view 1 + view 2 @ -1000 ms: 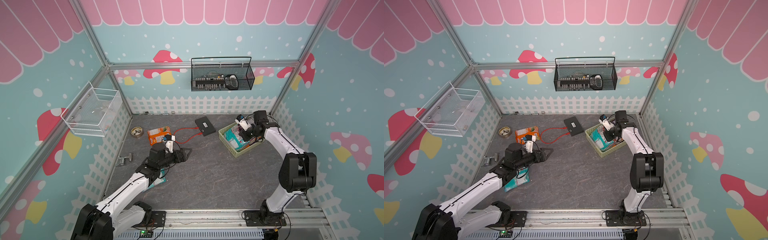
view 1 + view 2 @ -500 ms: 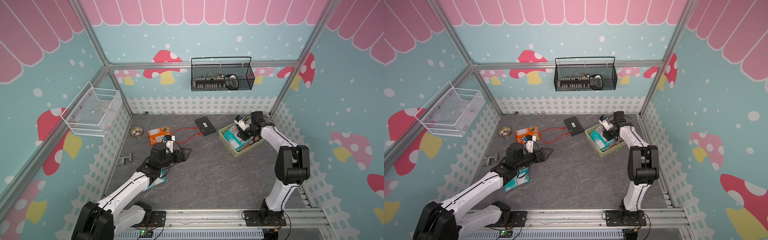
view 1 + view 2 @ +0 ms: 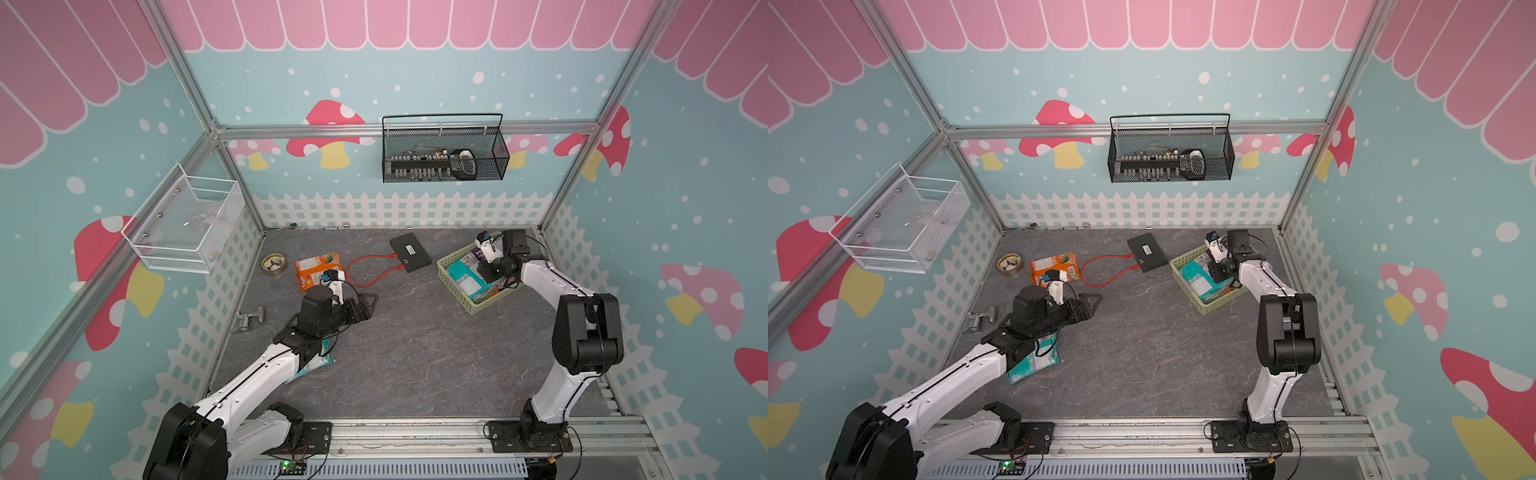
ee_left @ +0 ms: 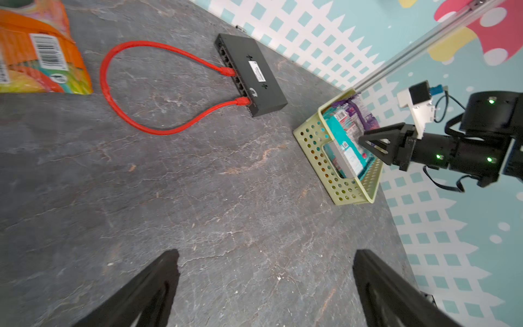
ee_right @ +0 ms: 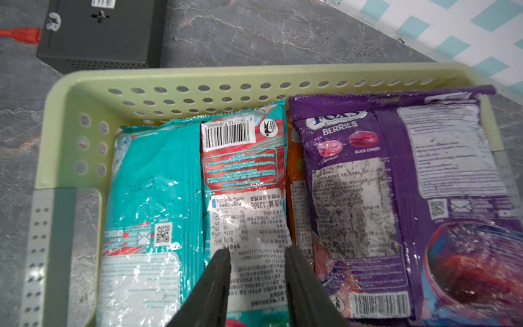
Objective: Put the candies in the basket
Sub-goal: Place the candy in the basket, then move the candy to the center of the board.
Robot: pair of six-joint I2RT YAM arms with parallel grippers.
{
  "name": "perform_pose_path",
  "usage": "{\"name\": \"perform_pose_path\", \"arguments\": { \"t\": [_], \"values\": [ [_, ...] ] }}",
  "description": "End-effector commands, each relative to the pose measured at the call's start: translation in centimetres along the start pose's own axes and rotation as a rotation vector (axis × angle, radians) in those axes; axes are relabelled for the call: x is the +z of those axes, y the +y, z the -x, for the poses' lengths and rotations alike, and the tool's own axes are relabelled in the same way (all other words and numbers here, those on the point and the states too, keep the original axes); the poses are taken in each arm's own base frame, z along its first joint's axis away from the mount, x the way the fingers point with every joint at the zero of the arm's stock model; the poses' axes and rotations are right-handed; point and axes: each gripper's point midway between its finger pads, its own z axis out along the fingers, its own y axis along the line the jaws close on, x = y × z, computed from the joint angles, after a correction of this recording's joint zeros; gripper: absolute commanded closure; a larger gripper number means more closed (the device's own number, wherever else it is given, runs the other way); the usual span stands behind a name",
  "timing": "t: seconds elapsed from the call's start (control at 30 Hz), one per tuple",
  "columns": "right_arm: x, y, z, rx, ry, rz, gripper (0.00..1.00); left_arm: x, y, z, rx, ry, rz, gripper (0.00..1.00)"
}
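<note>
Three containers show in both top views. On the grey floor, toward the right wall, sits a pale yellow-green plastic basket (image 3: 455, 289) with round-holed walls. It holds flat, glossy candy bags lying side by side: a teal bag (image 5: 152, 175) next to a red panel with a barcode, a purple bag (image 5: 396, 170) marked "BERRIES", and a sliver of orange wrapper (image 5: 294, 170) between them. A black wire basket (image 3: 494, 162) on the back wall holds dark electronic items. A white wire basket (image 3: 174, 249) hangs on the left wall; its contents are too faint to tell. Two more candies lie outside the basket: an orange bag (image 3: 313, 266) near the back left of the floor, and a second teal bag (image 3: 1025, 372) partly under the left arm. The right gripper (image 5: 257, 250) hangs over the basket's teal bag, fingers slightly parted, gripping nothing. The left gripper (image 4: 264, 256) hovers over bare floor, fingers spread wide and empty.
</note>
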Motion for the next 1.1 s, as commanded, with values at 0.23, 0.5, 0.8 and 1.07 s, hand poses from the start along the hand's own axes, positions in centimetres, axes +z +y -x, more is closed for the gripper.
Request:
{"name": "perform_pose_path", "arguments": {
  "t": [0.23,0.5,0.8,1.07],
  "values": [
    [-1.2,0.1,0.3,0.093,-0.048,-0.031,0.65,-2.2,7.1,1.5,-0.154,-0.11,0.332,0.01],
    [-7.7,3.1,3.7,0.256,-0.301,-0.034,0.57,-6.2,13.3,1.6,-0.325,-0.24,0.586,0.01],
    [-8.3,15.9,4.9,0.433,-0.276,0.28,0.59,-9.0,19.2,-1.8,-0.59,-0.285,0.723,0.01],
    [-6.8,29.8,2.9,0.431,-0.231,0.516,0.54,-8.8,19.7,-3.7,-0.601,-0.236,0.699,0.01]
  ]
}}
